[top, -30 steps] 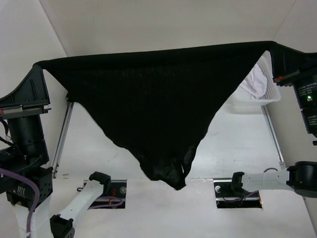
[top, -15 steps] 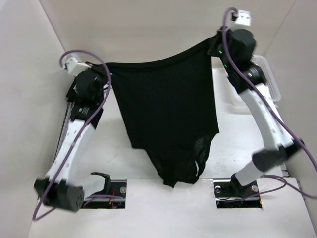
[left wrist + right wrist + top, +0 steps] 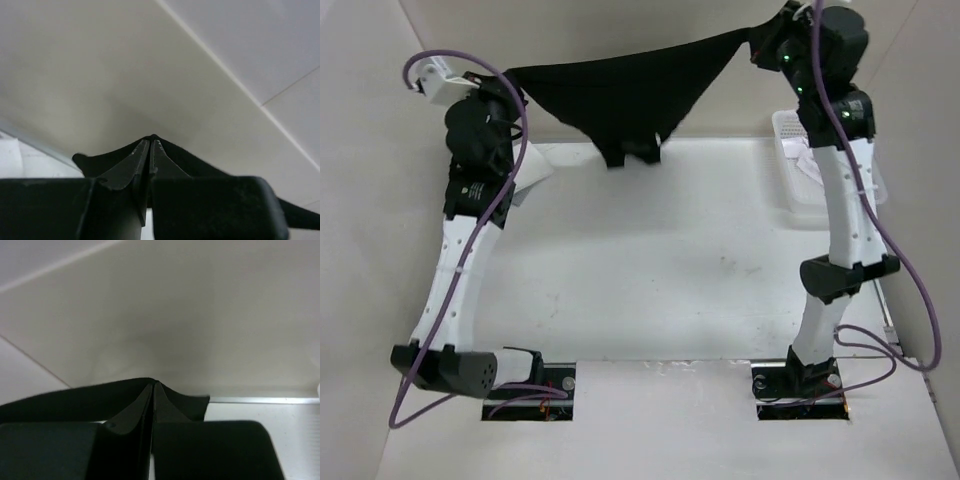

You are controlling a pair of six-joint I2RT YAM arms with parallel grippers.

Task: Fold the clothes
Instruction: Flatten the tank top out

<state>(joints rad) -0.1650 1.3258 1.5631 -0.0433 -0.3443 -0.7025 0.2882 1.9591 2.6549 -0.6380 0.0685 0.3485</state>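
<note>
A white table [image 3: 650,270] fills a pale, beige-walled enclosure, and both arms reach up over its far edge in front of the back wall [image 3: 620,25]. The left pincer [image 3: 512,82] is clenched on one upper corner of the black garment [image 3: 620,95]. The right pincer [image 3: 756,42], slightly higher in the top view, is clenched on the opposite corner.

Between the two pincers the cloth hangs in the air as a wide, shallow triangle. Its top edge runs from one grip to the other, and its lowest bunched point dangles roughly midway between them, above the far end of the table.

In the left wrist view the left pincer [image 3: 150,150] has its fingertips pressed together, with black fabric [image 3: 86,162] spilling out on both sides of them. The right wrist view shows the same: the right pincer [image 3: 152,390] is pinched tight, and fabric [image 3: 75,399] stretches away to the side.

Below the right pincer, behind that arm's forearm, a white plastic basket [image 3: 788,195] sits on the table.
</note>
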